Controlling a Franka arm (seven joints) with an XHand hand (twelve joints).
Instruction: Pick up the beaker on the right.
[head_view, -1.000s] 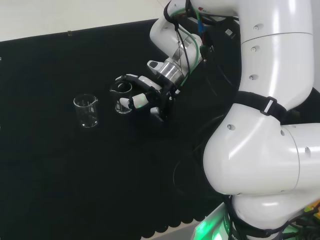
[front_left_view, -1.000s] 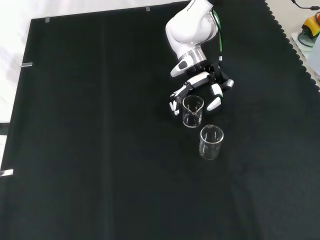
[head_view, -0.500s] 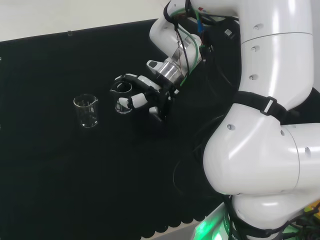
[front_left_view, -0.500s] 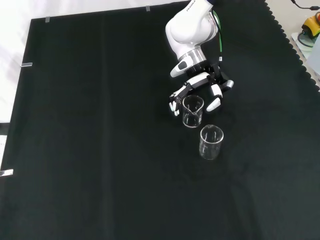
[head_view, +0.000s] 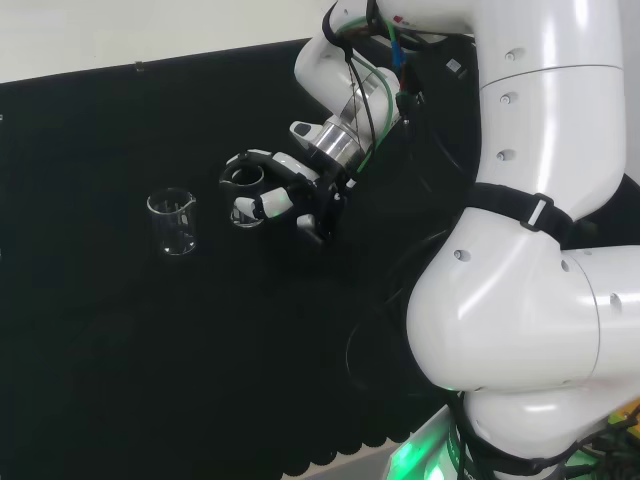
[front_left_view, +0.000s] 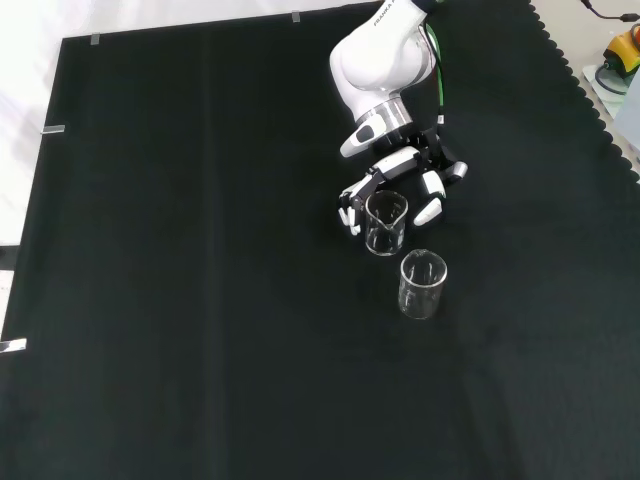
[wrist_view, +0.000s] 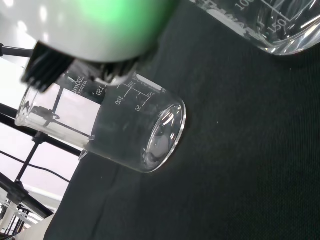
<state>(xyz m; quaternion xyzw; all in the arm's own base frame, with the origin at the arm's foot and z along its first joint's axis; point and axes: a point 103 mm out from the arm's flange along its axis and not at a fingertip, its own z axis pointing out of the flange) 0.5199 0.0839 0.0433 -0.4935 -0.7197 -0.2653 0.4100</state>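
Two clear glass beakers stand upright on the black cloth. In the head view one beaker is beside the hand and the other beaker stands apart to its left. In the front view the hand reaches down around the upper beaker, with fingers to its left and the thumb to its right, a small gap on each side. The lower beaker stands free. In the wrist view one beaker stands mid-picture and the other beaker is close, at the top right.
Black cloth covers the bench, with open cloth all round the two beakers. The arm's big white links fill the right of the head view. The cloth's scalloped edge runs down the front view's right.
The hand has crept slightly to the left in the head view, closer round the nearer beaker. Both beakers stand where they were.
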